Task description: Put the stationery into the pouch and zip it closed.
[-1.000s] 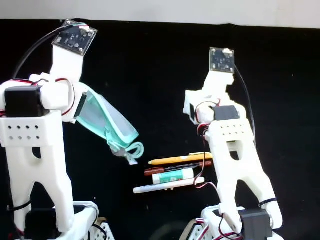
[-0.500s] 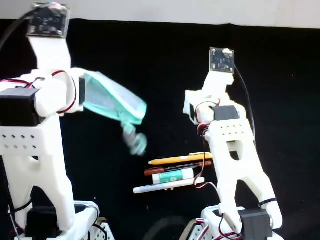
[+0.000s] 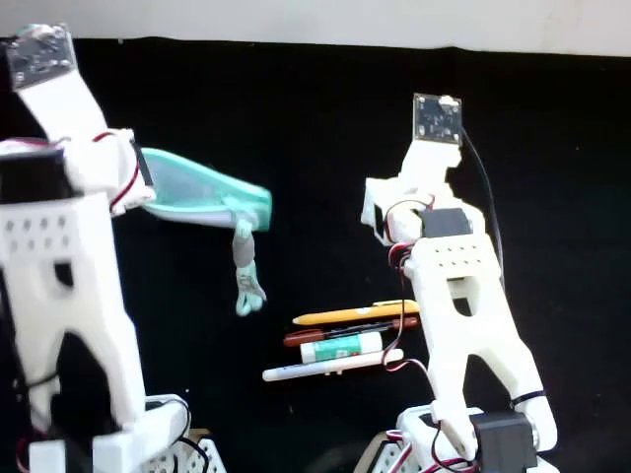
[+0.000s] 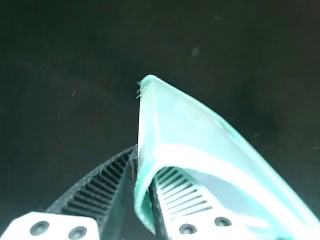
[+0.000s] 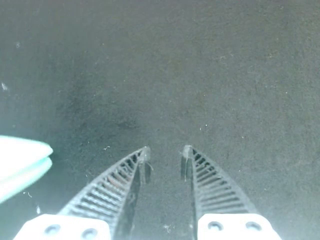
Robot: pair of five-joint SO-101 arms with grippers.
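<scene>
Up off the table [image 3: 315, 108], the left pincer [image 4: 145, 167] clamps the pouch [image 4: 200, 145] by one end; right pincer [image 5: 165, 154] stands released.

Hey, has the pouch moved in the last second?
Yes. The pouch has swung up, from hanging just above the pens to lying nearly level, farther above them.

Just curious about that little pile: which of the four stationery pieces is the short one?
The green-and-white tube, lying between the brown pen and the white pen; the yellow pen and those two are long and slim.
</scene>
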